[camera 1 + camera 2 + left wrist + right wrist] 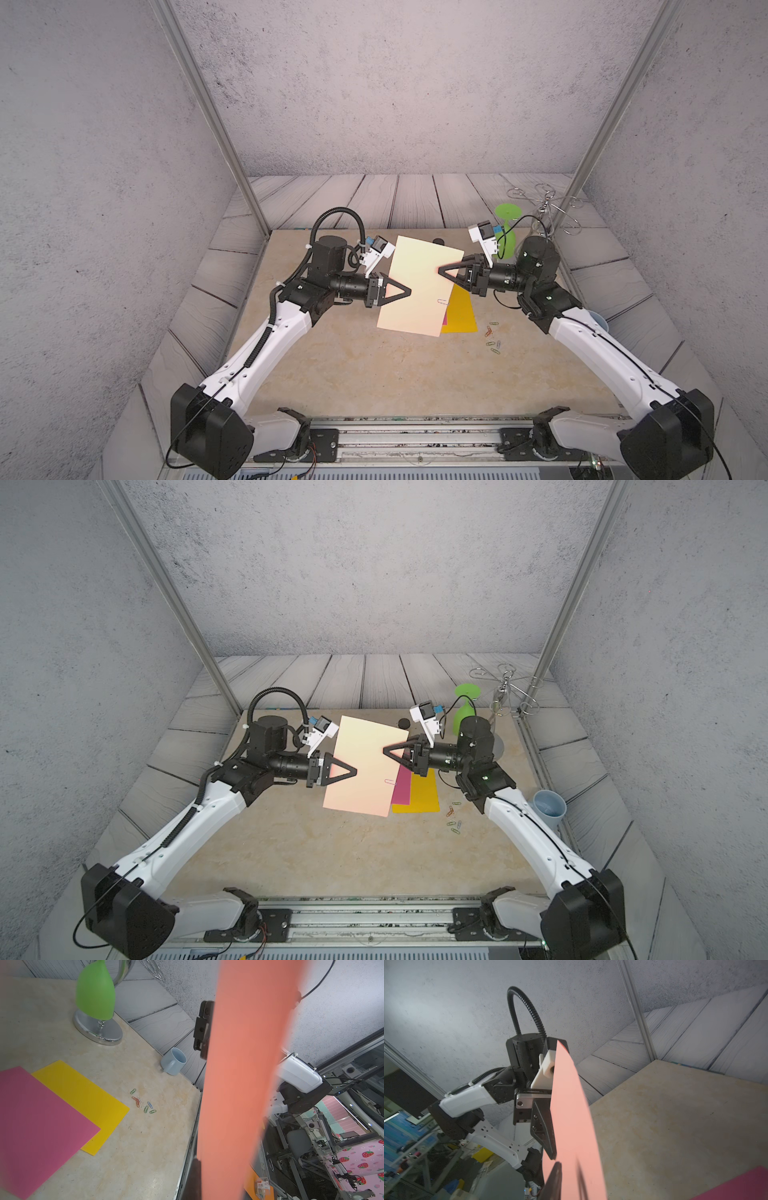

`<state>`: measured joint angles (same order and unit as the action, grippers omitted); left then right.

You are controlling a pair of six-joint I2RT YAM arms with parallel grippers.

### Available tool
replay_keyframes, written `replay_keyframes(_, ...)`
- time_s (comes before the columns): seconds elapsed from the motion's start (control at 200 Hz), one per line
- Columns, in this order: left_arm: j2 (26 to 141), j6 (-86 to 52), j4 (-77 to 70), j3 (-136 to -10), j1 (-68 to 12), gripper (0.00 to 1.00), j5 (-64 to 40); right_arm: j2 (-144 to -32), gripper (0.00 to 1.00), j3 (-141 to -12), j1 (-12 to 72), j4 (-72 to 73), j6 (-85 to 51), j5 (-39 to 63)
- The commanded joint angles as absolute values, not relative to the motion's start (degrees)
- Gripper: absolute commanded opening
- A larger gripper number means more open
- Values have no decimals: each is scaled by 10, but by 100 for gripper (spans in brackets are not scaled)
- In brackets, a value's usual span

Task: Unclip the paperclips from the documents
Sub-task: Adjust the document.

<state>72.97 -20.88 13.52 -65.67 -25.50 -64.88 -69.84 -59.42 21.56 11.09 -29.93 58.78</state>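
Salmon sheet (419, 286) is held in the air between the arms, tilted, off the desk (353, 374). Left end effector (405, 291) is clamped together on its near-side edge. Right end effector (444, 271) tip is at the opposite edge; can't tell whether its jaws are pinching or slightly parted.

One clip (443, 302) is on that same edge, just below the right end effector toward the robot. Loose paperclips (492, 338) lie in a small scatter on the desk below and outboard of the right end effector. Magenta sheet (401, 789) and yellow sheet (459, 316) lie flat under the right end effector, overlapped, no clips visible on them.

Handling, my read:
- The paper is very light, floppy and thin, and creases or tears if the arms pull apart.
- With a one-edge grip the sheet will sag and swing.
- The clip is tiny stiff wire, slick, with little to grab. Pinch its outer loop and slide it off along the sheet plane, away from the edge.

Room:
- Plenty of bare desk is below and toward the robot from both end effectors.
- Blue mug (549, 808) sits well outboard of the right arm.
- Green goblet (95, 993) on its chrome stand is behind the right end effector, so keep the wrist clear there.
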Motion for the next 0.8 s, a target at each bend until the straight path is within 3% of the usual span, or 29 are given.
replay_keyframes(0.0, 719, -207, 118, -661, -250, 0, -650, -697, 46, -609, 214, 80, -280, 587)
replay_keyframes(0.12, 716, -203, 119, -666, -248, 0, -648, -700, 58, -593, 214, 70, -279, 606)
replay_keyframes(0.27, 715, -199, 121, -670, -244, 0, -646, -709, 62, -546, 216, 117, -325, 642)
replay_keyframes(0.621, 723, -192, 129, -683, -243, 0, -646, -690, 61, -506, 227, 129, -333, 654)
replay_keyframes(0.796, 722, -180, 147, -689, -243, 0, -640, -685, 50, -500, 227, 141, -344, 657)
